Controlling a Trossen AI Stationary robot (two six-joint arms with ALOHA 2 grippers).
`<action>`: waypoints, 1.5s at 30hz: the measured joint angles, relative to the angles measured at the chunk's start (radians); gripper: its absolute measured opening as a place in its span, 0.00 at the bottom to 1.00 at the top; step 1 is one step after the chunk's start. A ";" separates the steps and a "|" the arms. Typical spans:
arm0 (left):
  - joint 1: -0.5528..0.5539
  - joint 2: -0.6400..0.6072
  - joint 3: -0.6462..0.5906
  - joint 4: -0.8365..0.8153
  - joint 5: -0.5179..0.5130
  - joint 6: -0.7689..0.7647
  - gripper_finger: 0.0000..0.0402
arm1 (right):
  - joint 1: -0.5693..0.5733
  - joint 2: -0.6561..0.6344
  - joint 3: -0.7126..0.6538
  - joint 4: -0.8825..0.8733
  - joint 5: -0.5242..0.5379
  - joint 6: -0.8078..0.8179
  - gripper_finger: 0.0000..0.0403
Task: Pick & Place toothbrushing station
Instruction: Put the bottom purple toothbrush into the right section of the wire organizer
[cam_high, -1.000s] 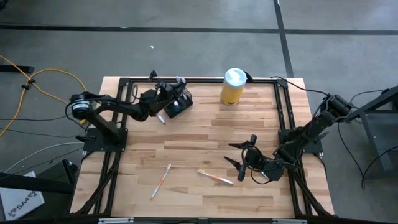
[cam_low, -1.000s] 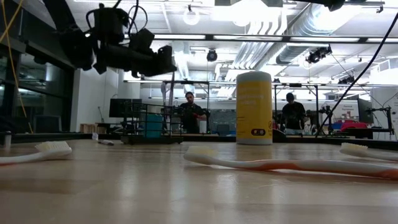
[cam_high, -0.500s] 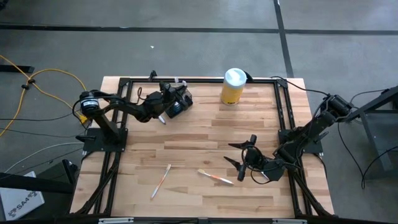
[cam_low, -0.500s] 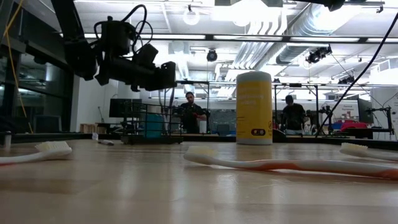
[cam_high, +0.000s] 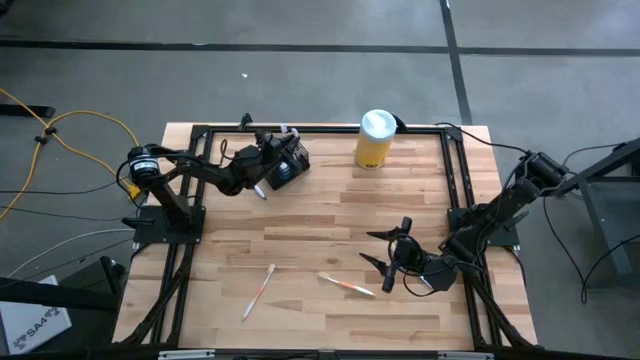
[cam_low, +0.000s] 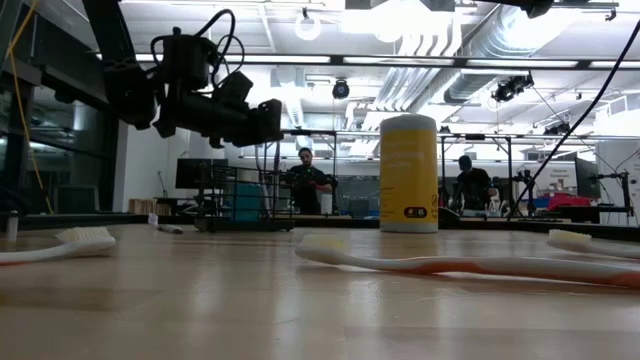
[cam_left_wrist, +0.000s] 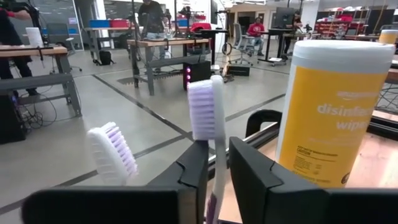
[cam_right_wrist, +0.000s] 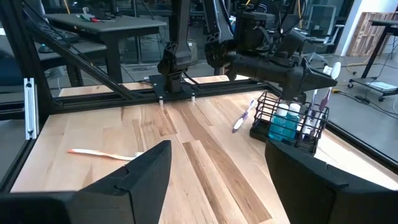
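The toothbrushing station (cam_high: 288, 165) sat left of the yellow wipes canister (cam_high: 373, 139). Left gripper (cam_high: 281, 158) was opening around a purple-bristled toothbrush (cam_left_wrist: 210, 134) standing in it; right gripper (cam_high: 390, 258), fingers spread, waited well apart.

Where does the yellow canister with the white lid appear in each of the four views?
High view: yellow canister at the table's far edge, near the middle.
Low view: right of centre, standing far back.
Left wrist view: close ahead, just right of the pincers.
Right wrist view: not in it.
Shared landmark: the black wire holder, left of the canister in the high and low views.
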 joint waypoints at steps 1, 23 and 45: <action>0.004 0.000 0.000 0.000 0.000 -0.002 0.17 | 0.000 0.000 0.000 0.000 0.000 0.000 0.62; -0.011 -0.089 0.000 -0.137 0.009 -0.050 0.25 | 0.000 0.000 0.000 0.000 -0.004 0.000 0.62; -0.005 -0.089 0.000 -0.217 0.036 -0.108 0.41 | 0.000 0.000 0.000 0.039 -0.033 -0.026 0.62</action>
